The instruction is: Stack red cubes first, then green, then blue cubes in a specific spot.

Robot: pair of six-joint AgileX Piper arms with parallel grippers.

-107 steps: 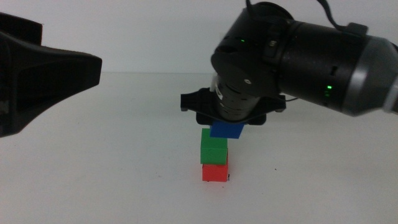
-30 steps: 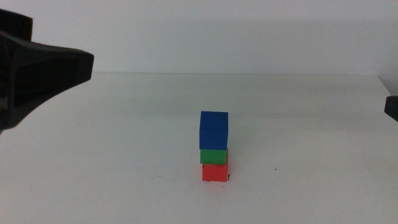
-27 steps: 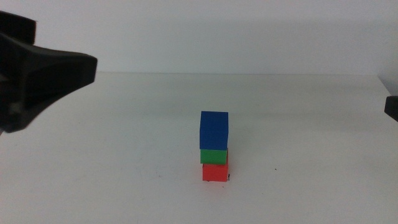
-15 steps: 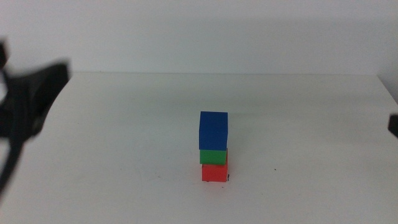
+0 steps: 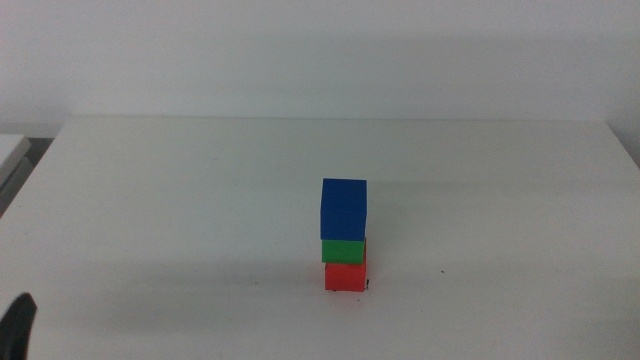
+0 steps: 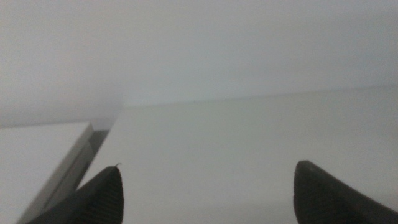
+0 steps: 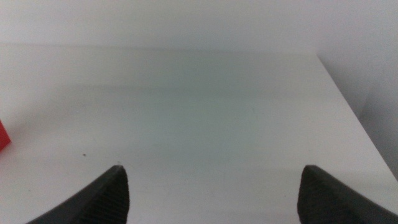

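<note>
In the middle view a stack stands on the white table: the red cube (image 5: 345, 277) at the bottom, the green cube (image 5: 343, 250) on it, the blue cube (image 5: 344, 207) on top. A small black pen mark (image 5: 367, 286) shows at the red cube's right base; the other mark of the spot is hidden under the stack. No gripper touches the stack. My left gripper (image 6: 208, 186) is open and empty, showing only as a dark sliver (image 5: 15, 325) at the bottom left. My right gripper (image 7: 214, 186) is open and empty, with the red cube's edge (image 7: 3, 137) beside it.
A lone tiny black speck (image 5: 441, 272) lies right of the stack and also shows in the right wrist view (image 7: 84, 155). The table's left edge, with a lower light surface (image 6: 43, 155) beyond it, is in the left wrist view.
The right gripper let go of the blue cube on top of the green one and withdrew out of the middle view. The left arm pulled back to the bottom left corner.
</note>
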